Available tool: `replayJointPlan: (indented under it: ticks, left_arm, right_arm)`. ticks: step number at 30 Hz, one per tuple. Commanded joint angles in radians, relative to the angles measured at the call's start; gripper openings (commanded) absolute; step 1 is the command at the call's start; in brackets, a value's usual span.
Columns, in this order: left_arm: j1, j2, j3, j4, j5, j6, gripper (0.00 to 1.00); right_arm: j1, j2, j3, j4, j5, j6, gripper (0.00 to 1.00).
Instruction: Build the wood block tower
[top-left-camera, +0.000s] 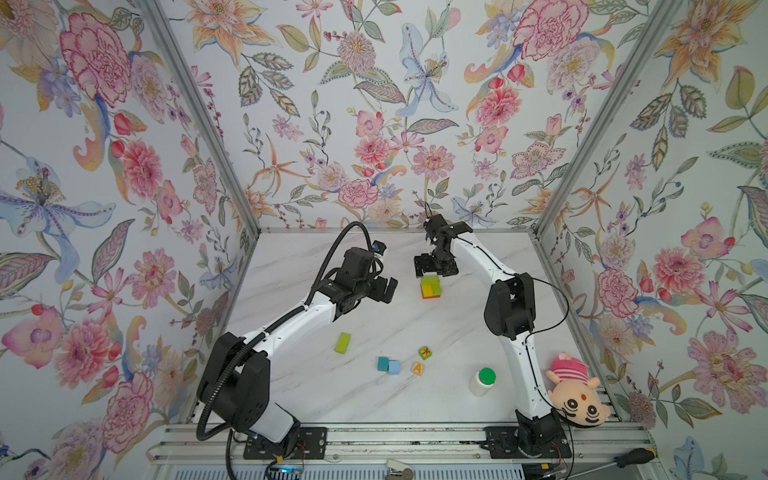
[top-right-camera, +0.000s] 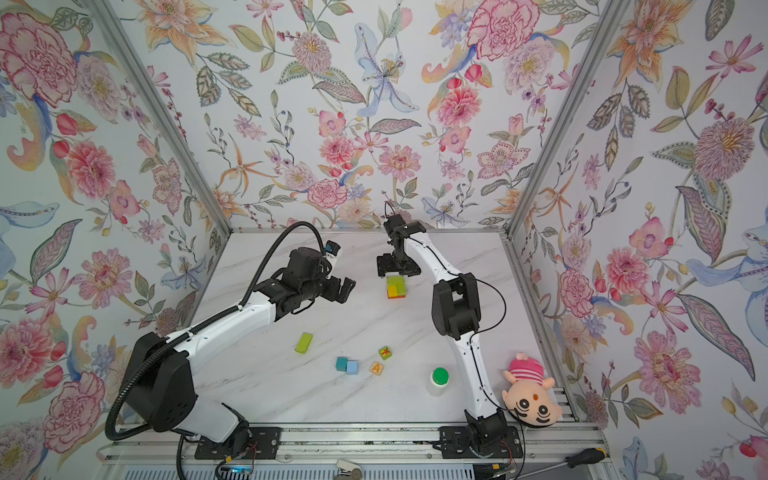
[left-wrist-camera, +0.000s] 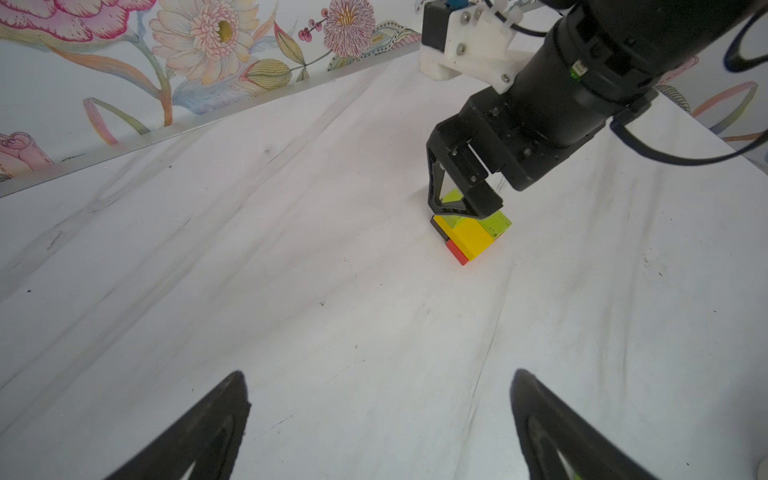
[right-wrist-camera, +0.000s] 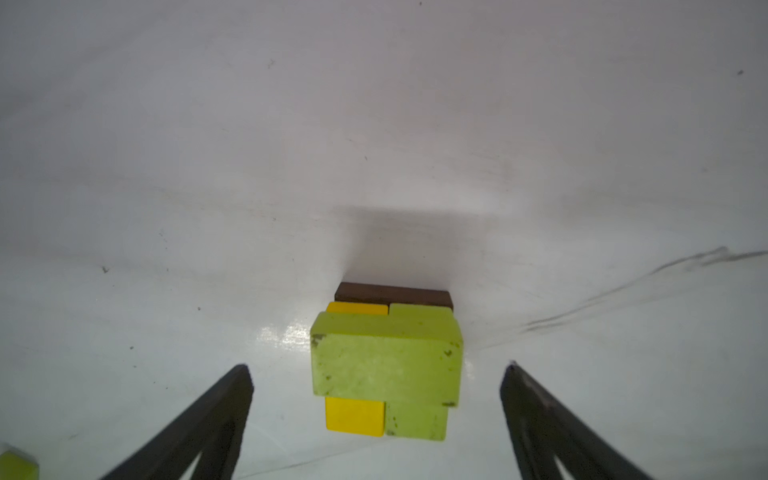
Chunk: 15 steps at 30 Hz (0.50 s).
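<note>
The tower (top-left-camera: 430, 286) (top-right-camera: 395, 286) stands mid-table: brown and red blocks low, then yellow and lime-green, with a lime-green oblong (right-wrist-camera: 386, 365) lying across the top. My right gripper (top-left-camera: 434, 272) (right-wrist-camera: 376, 366) hangs just above it, open. Its fingers (left-wrist-camera: 465, 203) stand on either side of the top oblong without touching it. My left gripper (top-left-camera: 388, 291) (left-wrist-camera: 380, 372) is open and empty, left of the tower. The loose wood blocks lie nearer the front: a lime-green oblong (top-left-camera: 343, 343), a teal cube (top-left-camera: 382, 363), a light-blue cube (top-left-camera: 393, 367), a green red-marked cube (top-left-camera: 425, 353) and a tan "A" cube (top-left-camera: 417, 368).
A white bottle with a green cap (top-left-camera: 482, 380) stands at the front right beside the right arm. A plush doll (top-left-camera: 575, 395) lies at the table's right front corner. A screwdriver (top-left-camera: 631, 457) rests on the front rail. Flowered walls close in three sides.
</note>
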Motion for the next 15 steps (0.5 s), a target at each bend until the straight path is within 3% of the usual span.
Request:
replayJointPlan:
  ticks: [1,5,10,15]
  left_arm:
    - [0.011,-0.056,-0.047,-0.002,-0.031,-0.046,0.99]
    - [0.009,-0.124,-0.123,-0.023,-0.094,-0.131,0.99]
    - [-0.002,-0.257,-0.261,-0.091,-0.231,-0.331,0.99]
    - [-0.017,-0.398,-0.4,-0.157,-0.275,-0.514,0.96]
  right_arm:
    - [-0.004,-0.105,0.003,-0.03,-0.005,-0.015,0.96]
    - [0.001,-0.145,-0.031,-0.028,0.002,-0.005,0.99]
    - [0.025,-0.192,-0.074,-0.031,-0.006,-0.01,0.99]
    - [0.068,-0.221,-0.11,-0.028,-0.024,-0.018,0.99]
